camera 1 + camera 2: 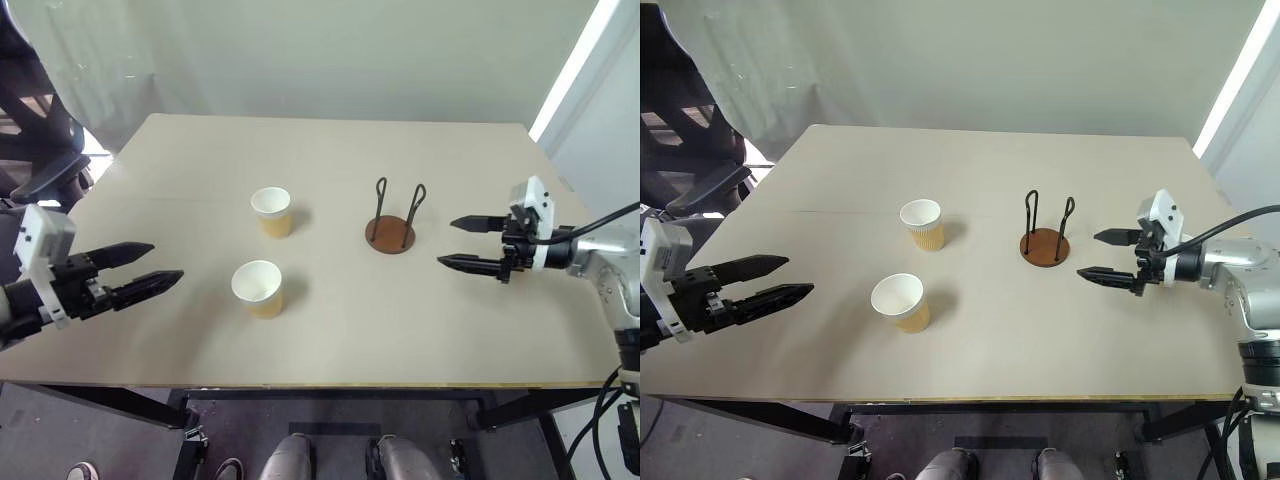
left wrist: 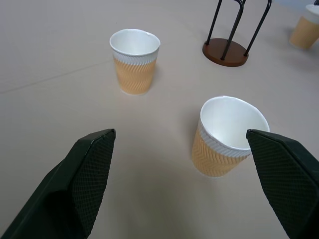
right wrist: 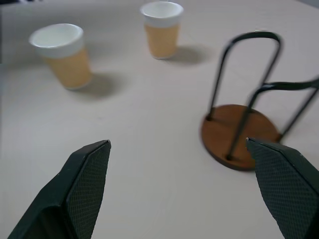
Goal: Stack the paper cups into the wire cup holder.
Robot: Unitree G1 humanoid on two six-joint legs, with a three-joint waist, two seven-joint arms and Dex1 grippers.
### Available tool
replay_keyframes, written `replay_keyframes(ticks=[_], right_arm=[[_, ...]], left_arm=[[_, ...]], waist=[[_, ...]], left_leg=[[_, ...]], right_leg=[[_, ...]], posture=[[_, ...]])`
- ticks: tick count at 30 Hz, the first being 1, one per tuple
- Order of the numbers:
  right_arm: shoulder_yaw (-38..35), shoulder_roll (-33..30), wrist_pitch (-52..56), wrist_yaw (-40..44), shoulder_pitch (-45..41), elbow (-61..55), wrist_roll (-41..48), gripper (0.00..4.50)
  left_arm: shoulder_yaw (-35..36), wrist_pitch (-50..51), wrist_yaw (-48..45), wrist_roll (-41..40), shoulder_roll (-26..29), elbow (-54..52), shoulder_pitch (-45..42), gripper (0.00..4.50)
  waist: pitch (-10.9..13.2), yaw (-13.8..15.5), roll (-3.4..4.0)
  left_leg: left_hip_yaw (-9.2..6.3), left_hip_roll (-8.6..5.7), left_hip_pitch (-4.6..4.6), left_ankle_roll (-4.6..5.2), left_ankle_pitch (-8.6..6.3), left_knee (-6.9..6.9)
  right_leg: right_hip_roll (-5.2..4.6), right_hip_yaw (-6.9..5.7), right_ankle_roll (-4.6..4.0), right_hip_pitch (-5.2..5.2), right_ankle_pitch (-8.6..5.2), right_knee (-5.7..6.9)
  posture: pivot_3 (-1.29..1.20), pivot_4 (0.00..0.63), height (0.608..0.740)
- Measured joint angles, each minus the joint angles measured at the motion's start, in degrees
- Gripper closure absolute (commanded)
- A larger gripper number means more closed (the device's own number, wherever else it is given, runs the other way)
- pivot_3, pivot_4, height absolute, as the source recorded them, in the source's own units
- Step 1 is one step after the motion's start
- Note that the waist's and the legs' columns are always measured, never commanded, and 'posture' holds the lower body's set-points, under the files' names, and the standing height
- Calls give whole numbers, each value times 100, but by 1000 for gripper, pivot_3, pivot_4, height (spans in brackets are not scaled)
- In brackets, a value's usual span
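**Cups and holder apart on the bench**

Head view: two paper cups (image 1: 270,212) (image 1: 258,288) stand upright left of the empty wire cup holder (image 1: 391,226).

Left wrist view: left gripper (image 2: 179,144), jaws apart, faces the near cup.

Right wrist view: right gripper (image 3: 179,149), jaws apart, beside the holder.

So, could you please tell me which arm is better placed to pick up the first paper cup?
The left. Its open claw already faces the nearer paper cup, with bare table between them. The right claw sits beside the empty wire cup holder, farther from both cups.
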Motion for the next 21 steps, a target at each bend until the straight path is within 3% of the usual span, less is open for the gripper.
replay_keyframes(ticks=[4,8,15,21], right_arm=[[10,278,449,-435,125,-303,69,33],[262,760,860,-1225,256,-395,-115,33],[378,1727,1127,-2645,11,-42,-509,33],[345,2010,1046,-3412,-336,222,-811,33]], left_arm=[[186,117,-99,-196,217,-92,-250,0],[283,416,-71,-886,297,-693,-746,0],[-216,458,721,-1200,-576,-1175,-860,0],[-328,278,918,-1077,-719,-1214,-713,0]], waist=[[-3,-1,-6],[-4,3,-6],[-3,-19,0],[-4,-18,-1]], left_leg=[[-1,2,1,0,1,2],[0,0,3,4,4,6],[-1,7,10,-1,18,2],[-2,8,6,-3,18,0]], right_leg=[[3,0,-2,0,2,0],[-1,0,5,3,13,0],[5,-1,31,-5,45,9],[7,-2,29,-9,46,6]], posture=[[0,150,740],[0,150,740],[0,150,740],[0,150,740]])
